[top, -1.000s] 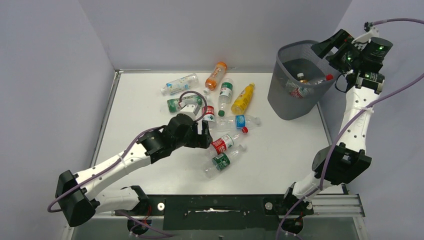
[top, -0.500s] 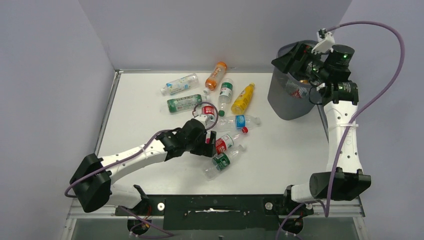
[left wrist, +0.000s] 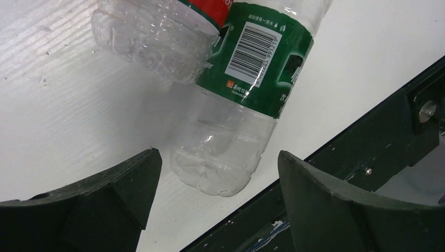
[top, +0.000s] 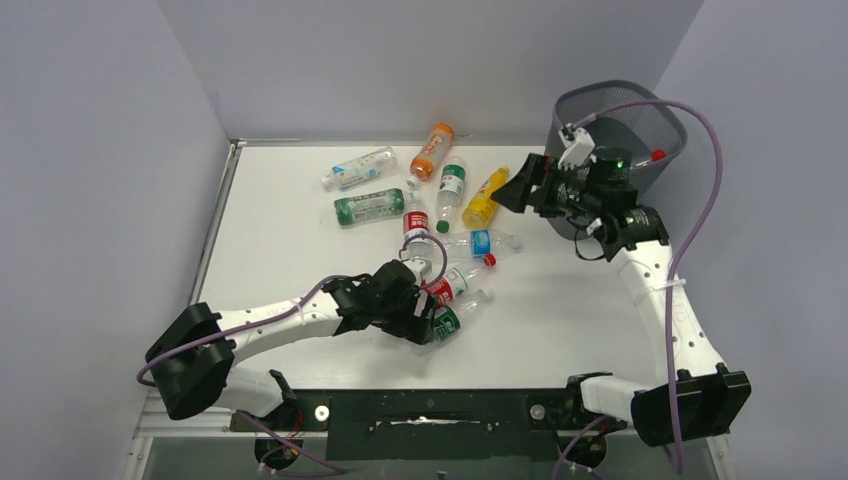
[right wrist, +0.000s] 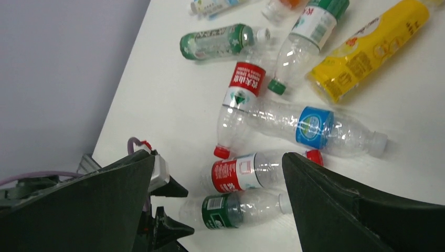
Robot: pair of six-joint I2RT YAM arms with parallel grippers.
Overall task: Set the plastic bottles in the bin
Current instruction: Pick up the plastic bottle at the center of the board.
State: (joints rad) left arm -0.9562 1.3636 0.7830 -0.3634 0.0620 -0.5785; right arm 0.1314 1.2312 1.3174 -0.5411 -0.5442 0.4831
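Between the wide-apart jaws of left gripper (left wrist: pixel 218 156): base of green-label bottle (left wrist: pixel 252 63), not clamped | right gripper (right wrist: pixel 219 156): jaws apart, empty, blue-label bottle (right wrist: pixel 314 127) ahead of them | bin (top: pixel 672 148) behind it.

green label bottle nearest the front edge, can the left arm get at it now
Probably yes. The left gripper is open with its fingers either side of the base of the green-labelled bottle, nothing between. The red-labelled bottle lies close beside it, clear of the fingers.
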